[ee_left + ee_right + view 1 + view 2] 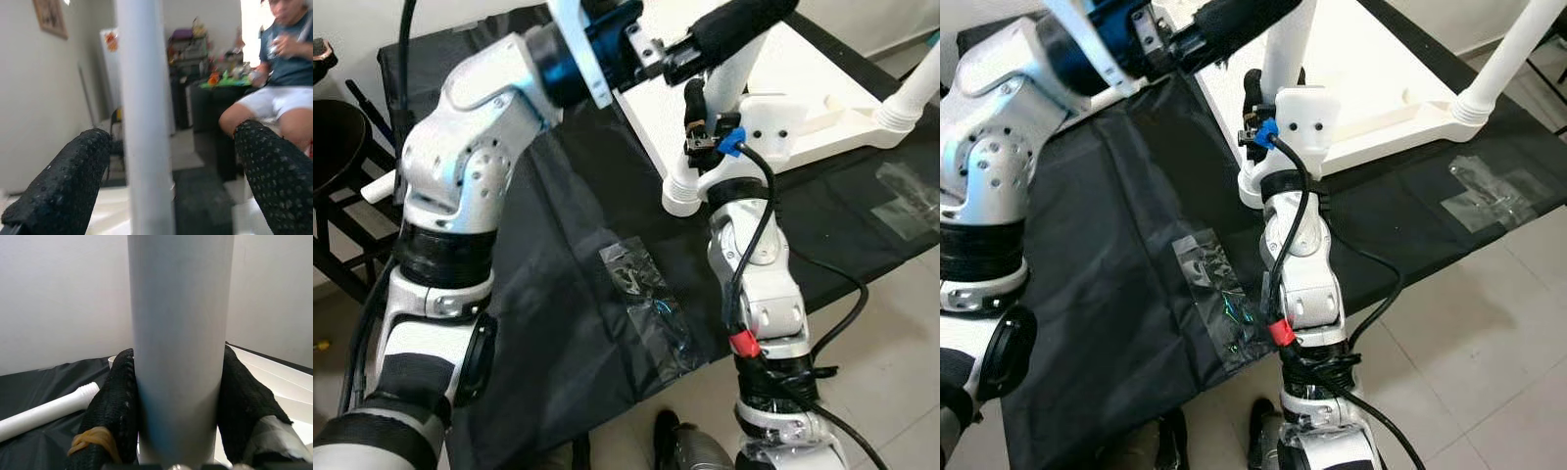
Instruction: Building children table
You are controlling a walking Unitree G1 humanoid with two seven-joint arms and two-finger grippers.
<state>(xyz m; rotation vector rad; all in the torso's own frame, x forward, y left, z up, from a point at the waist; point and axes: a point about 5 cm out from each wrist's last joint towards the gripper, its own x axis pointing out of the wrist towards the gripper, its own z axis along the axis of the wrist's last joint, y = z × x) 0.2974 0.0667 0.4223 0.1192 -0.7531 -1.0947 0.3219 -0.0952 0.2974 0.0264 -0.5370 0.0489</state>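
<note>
Upturned white children table lying top-down on black cloth, near corner leg standing upright so it can be screwed home. Right tool pressed against that leg low down, one knobbly black finger on each side of the smooth white tube, likely steadying it just above the socket. Left tool spread wide, higher on the same leg, textured pads apart from the tube on both sides; probably poised to close and turn it while the lower grip keeps things straight. Beyond the right tool, a second white leg lying loose on the cloth, threaded end showing, not yet fitted. Another leg already standing at the near right corner. Hard, glossy plastic on the legs and tabletop; cloth soft and creased. Crinkled clear plastic bags flat on the cloth beside the right arm. Past the left tool, a seated person, blurred, in a cluttered room.
</note>
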